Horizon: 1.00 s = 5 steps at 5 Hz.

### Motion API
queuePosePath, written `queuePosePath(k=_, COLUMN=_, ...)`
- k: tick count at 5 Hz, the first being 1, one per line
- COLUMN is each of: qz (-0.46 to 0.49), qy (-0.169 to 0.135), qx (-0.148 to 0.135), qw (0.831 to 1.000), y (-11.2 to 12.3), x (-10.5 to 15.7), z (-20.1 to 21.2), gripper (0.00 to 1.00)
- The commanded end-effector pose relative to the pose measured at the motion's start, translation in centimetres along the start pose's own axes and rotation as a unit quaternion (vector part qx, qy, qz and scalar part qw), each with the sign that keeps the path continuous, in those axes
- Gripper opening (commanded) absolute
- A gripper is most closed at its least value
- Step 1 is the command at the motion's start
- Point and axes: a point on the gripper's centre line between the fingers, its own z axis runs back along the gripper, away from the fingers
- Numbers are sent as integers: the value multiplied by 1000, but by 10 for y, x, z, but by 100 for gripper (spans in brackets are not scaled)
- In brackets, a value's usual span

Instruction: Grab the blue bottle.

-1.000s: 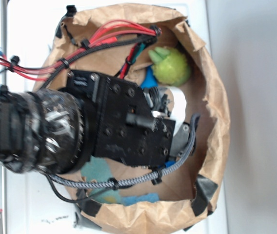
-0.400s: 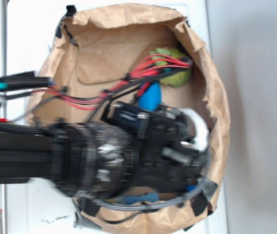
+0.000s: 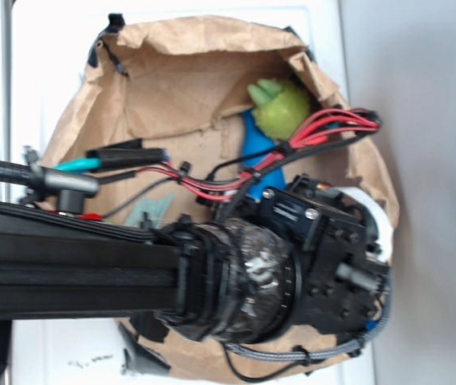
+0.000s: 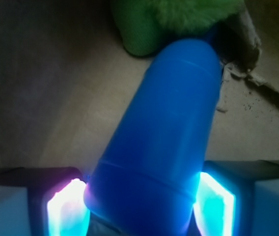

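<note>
Seen from the wrist: blue bottle (image 4: 164, 132) filling the gap of the pincer (image 4: 142, 204), wide body between the two glowing pads (image 4: 217, 199), each pad right beside a flank, apparently touching, though firm clamping cannot be told for sure. Lying on the brown paper floor of the bag (image 3: 172, 104), far end reaching straight ahead of the pincer to the green ball (image 4: 179, 19), touching or nearly so. From outside, only a strip of the bottle (image 3: 256, 148) showing just beyond the black wrist and red cables (image 3: 324, 128), ball (image 3: 280, 108) further out still. Likely light, hollow and stiff: smooth glossy plastic, so slippery, prone to squirt forward out of a pinch on the tapering part. Best held across the straight cylindrical section, close to where the pads sit now, squeezed evenly and square. No label, brand or writing readable anywhere on bottle, ball or bag.
</note>
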Motion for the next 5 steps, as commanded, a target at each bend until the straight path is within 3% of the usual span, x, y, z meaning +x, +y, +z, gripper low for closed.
queuePosePath(k=1, qz=-6, qy=-31, qx=-65, qw=997, y=-3, x=9, z=29, gripper=0)
queuePosePath(k=3, qz=-50, qy=15, qx=-129, qw=990, y=70, x=18, z=84, gripper=0)
queuePosePath(k=4, qz=-74, qy=16, qx=-129, qw=989, y=69, x=36, z=102, gripper=0)
queuePosePath(k=5, qz=-73, qy=43, qx=-101, qw=991, y=67, x=50, z=113, gripper=0)
